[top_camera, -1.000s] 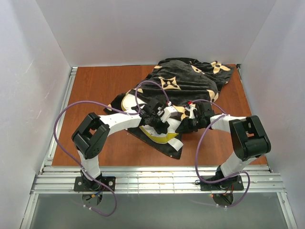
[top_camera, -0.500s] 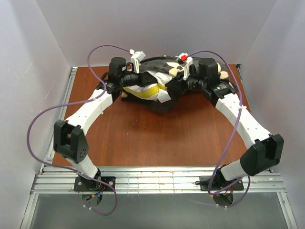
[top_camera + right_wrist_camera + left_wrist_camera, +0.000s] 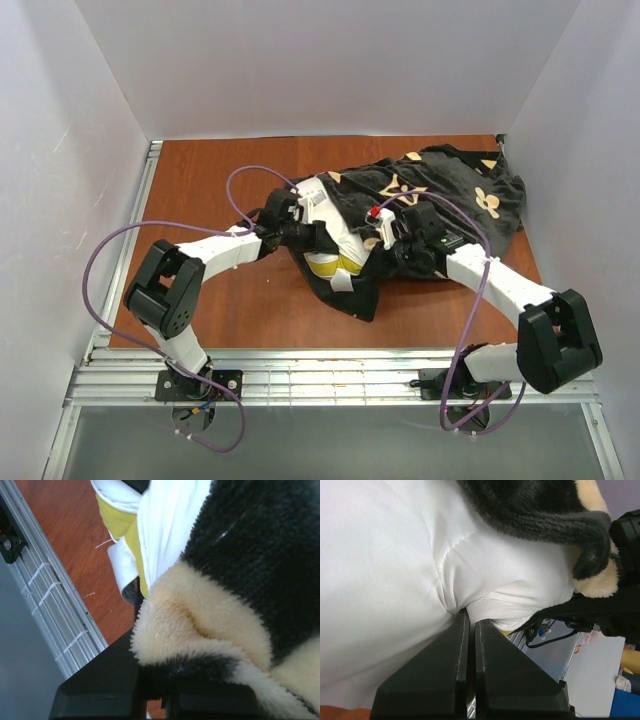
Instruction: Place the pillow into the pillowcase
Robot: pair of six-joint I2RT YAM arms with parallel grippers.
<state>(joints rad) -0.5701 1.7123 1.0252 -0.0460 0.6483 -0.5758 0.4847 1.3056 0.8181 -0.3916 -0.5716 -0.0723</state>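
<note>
On the brown table (image 3: 200, 190), the left gripper (image 3: 469, 612) pinches the pillow (image 3: 395, 555) while the right gripper (image 3: 155, 682) clamps the pillowcase (image 3: 250, 555) edge (presumably to draw it over).

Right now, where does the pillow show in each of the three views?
Top external: the pillow sits at the picture's centre, its near end sticking out of the pillowcase.
Left wrist: the pillow fills the left and centre, pinched by the left gripper.
Right wrist: the pillow is at top centre, yellow band showing.
Shared landmark: the black plush pillowcase edge beside it.
</note>
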